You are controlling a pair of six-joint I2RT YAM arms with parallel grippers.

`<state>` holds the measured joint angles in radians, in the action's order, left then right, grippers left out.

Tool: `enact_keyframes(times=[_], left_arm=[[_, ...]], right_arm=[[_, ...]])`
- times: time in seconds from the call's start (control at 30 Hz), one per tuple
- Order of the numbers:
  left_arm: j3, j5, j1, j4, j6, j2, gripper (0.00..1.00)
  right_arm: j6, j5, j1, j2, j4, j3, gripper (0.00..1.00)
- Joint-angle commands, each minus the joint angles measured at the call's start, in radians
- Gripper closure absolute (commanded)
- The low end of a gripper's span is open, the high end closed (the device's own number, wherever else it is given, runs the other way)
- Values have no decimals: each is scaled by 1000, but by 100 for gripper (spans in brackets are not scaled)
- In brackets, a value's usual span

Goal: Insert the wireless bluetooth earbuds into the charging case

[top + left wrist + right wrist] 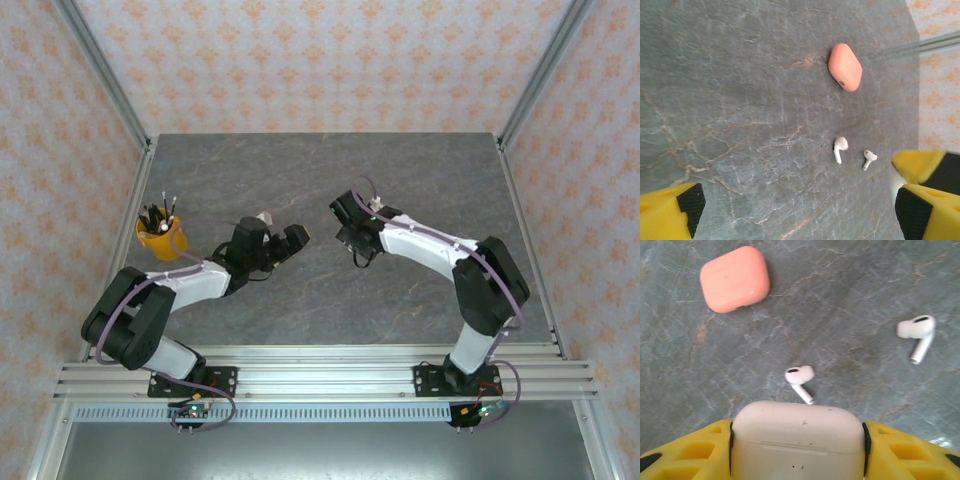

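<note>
Standing by the rig, I saw the right claw (797,452) clamped on a white case (797,425), its yellow fingers (695,452) pressed against the case's two sides. Just beyond that held case lay one white earbud (799,377) on the grey counter (850,285), stem pointing back toward the claw. A second white earbud (917,332) lay farther off to the right, well apart from the first. A pink case (735,279) sat closed on the counter at the far left, clear of both earbuds. Neither earbud was in a case, and both lay loose on the stone. The left claw (800,210) hung above the counter with its jaws spread wide and nothing between them. From its wrist I could see the same pink case and the two earbuds lying side by side near its right finger. Over on the left side of the counter stood a yellow cup (160,240) with pens in it, just beside the left arm (190,285).
</note>
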<state>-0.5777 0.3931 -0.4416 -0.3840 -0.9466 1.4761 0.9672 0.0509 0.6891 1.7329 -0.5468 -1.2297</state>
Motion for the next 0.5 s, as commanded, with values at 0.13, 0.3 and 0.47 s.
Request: enact_keyframes(times=[0.13, 0.3, 0.47], left_arm=[[83, -19, -48, -288, 15, 11, 0], [118, -42, -72, -397, 35, 54, 1], [162, -108, -76, -455, 44, 67, 1]], right_arm=[[46, -71, -8, 82, 24, -97, 46], [75, -114, -11, 122, 44, -132, 46], [66, -144, -11, 150, 48, -160, 46]])
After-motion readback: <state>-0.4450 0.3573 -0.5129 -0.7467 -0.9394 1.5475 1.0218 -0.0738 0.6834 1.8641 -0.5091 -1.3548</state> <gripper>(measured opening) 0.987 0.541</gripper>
